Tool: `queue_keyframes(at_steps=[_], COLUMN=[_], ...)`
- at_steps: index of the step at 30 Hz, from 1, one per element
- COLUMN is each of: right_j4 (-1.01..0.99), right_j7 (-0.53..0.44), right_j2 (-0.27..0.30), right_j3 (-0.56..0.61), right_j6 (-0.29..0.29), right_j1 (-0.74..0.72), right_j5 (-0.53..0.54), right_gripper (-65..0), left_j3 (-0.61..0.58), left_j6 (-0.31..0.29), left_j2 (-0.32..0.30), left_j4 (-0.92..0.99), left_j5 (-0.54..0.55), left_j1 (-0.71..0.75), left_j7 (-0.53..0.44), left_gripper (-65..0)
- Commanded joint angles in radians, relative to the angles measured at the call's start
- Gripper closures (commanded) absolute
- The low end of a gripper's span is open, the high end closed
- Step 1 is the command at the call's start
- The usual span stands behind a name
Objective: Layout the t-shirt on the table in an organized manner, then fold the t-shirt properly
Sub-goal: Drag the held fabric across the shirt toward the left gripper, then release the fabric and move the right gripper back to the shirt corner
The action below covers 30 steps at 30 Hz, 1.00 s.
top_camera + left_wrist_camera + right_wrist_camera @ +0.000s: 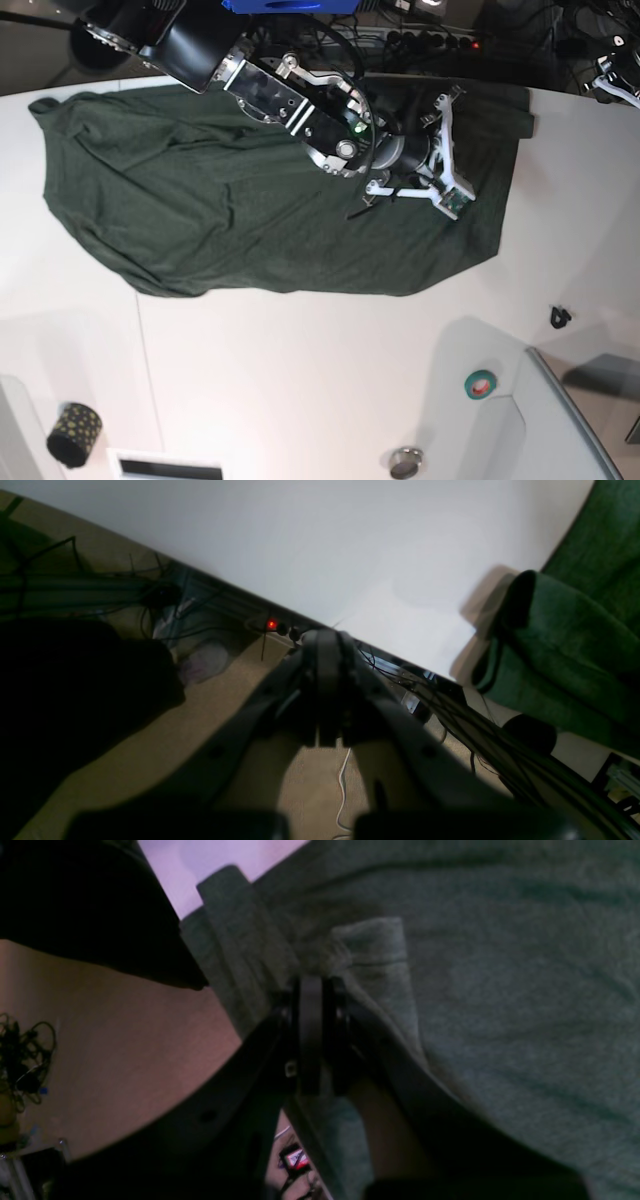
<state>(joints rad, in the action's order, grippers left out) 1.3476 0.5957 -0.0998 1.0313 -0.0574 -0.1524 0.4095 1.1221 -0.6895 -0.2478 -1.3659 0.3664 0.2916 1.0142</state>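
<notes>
The dark green t-shirt [250, 210] lies spread over the far half of the white table [300, 380], with wrinkles and one edge rolled under. My right arm [300, 110] reaches across it from the upper left. In the right wrist view my right gripper [311, 985] is shut on a fold of the t-shirt [500, 990] near the table's edge [200, 860]. My left gripper [327, 640] is shut and holds nothing. It hangs past the table's edge [350, 540], with a bunched part of the t-shirt [575, 630] off to its right.
A grey raised tray [570, 430] sits at the near right corner. Beside it lie a green tape ring [481, 383], a small metal cap [405, 462] and a black clip [560, 317]. A dotted dark roll [75, 432] stands at the near left. Cables [450, 700] run below the edge.
</notes>
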Motion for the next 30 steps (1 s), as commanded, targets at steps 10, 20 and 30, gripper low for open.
queue_keyframes(at_steps=[10,20,30], right_j4=[-0.075,-0.089,-0.092], right_j7=[-0.096,-0.179,-0.262], right_j2=[-0.048,-0.053,-0.054], right_j3=[0.093,0.108,0.235], right_j6=[-0.006,-0.008,-0.006], right_j1=[-0.082,-0.1,-0.109], right_j5=[0.018,0.018,0.018], right_gripper=[-0.3,-0.8,-36.8], left_j3=[0.008,0.005,0.002], left_j6=[-0.009,-0.009,-0.009], left_j2=[-0.045,-0.043,-0.045], left_j4=[-0.022,-0.022,-0.022], left_j5=[0.015,0.015,0.015], left_j1=[0.025,0.027,0.019], left_j7=[-0.01,-0.01,-0.01], left_gripper=[0.0,0.0,0.0])
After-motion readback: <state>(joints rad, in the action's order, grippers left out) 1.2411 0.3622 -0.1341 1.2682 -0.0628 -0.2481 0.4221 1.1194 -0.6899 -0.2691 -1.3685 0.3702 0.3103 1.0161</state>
